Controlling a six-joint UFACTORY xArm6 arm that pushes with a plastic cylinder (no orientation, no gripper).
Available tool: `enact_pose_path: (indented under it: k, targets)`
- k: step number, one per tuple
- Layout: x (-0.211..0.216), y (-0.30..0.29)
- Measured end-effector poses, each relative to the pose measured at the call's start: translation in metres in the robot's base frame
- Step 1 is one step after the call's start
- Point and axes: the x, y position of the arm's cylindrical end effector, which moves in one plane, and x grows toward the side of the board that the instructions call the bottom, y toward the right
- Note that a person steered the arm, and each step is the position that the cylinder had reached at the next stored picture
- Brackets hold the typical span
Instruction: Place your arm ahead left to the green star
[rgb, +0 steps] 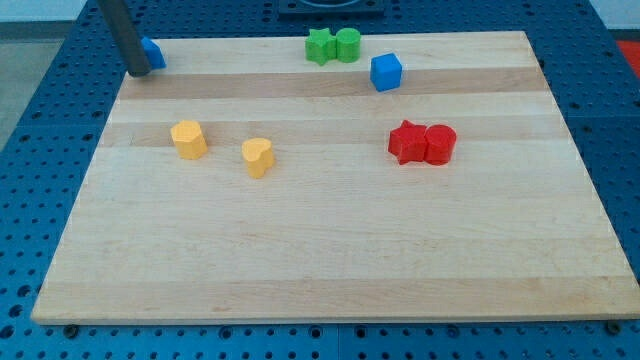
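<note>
The green star sits at the view's top middle of the wooden board, touching a green cylinder on its right. My tip is at the board's top left corner, far to the left of the green star. It stands right against a blue block that the rod partly hides.
A blue cube lies right and below the green pair. A red star and a red cylinder touch at the middle right. An orange hexagonal block and an orange heart lie at the middle left. The wooden board rests on a blue base.
</note>
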Motion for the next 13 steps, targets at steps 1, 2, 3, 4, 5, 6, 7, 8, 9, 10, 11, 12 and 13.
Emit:
enact_pose_path:
  k: [1, 2, 3, 4, 5, 6, 7, 8, 9, 10, 11, 12, 13]
  targets:
    - [-0.005, 0.0]
    - [0.038, 0.002]
    - [0.081, 0.051]
    - [0.073, 0.099]
    - [0.059, 0.115]
    - [0.059, 0.116]
    - [0.058, 0.123]
    - [0.05, 0.124]
    - [0.057, 0.124]
    - [0.074, 0.132]
    - [0.042, 0.149]
    - [0.004, 0.17]
    - [-0.033, 0.203]
